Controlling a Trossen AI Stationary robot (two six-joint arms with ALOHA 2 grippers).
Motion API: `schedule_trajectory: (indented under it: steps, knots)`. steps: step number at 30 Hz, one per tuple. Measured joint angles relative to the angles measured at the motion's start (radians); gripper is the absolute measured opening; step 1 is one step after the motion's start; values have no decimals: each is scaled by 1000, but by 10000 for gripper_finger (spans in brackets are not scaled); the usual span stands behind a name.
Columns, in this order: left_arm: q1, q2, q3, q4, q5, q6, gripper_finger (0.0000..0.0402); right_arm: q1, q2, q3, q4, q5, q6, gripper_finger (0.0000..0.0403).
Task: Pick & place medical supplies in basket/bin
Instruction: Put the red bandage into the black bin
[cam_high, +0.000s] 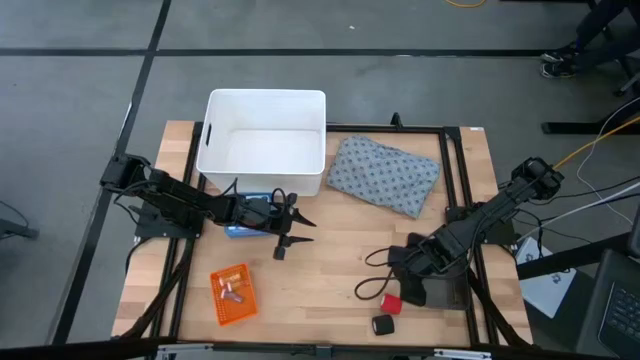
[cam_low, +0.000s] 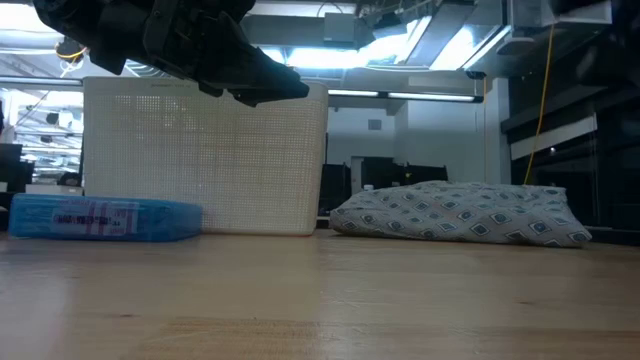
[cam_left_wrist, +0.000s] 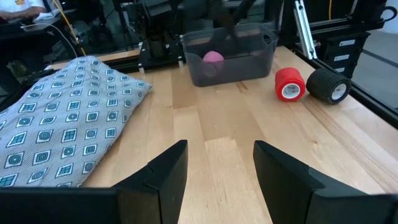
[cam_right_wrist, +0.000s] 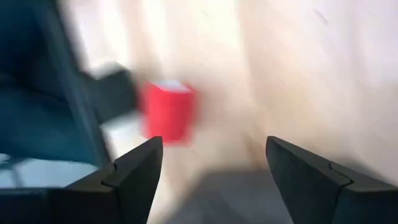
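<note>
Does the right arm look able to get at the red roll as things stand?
Probably yes: the right gripper is open with the red roll just ahead on bare wood; the dark tray and the black roll stand close beside.

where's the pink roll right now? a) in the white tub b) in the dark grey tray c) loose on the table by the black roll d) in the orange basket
b: in the left wrist view the pink roll sits inside the dark grey tray, while the red roll and black roll lie on the table beside it.
</note>
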Motion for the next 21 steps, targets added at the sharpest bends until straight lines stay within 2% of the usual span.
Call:
schedule_trajectory:
  steps: [4,11,21]
  knots:
    - [0,0,0,0,0,0,182,3,6,1,119,-5,-16,279]
    - [0,0,0,-3,0,0,182,33,87,0,124,-16,18,267]
    - [0,0,0,-3,0,-2,182,44,212,0,195,-106,35,254]
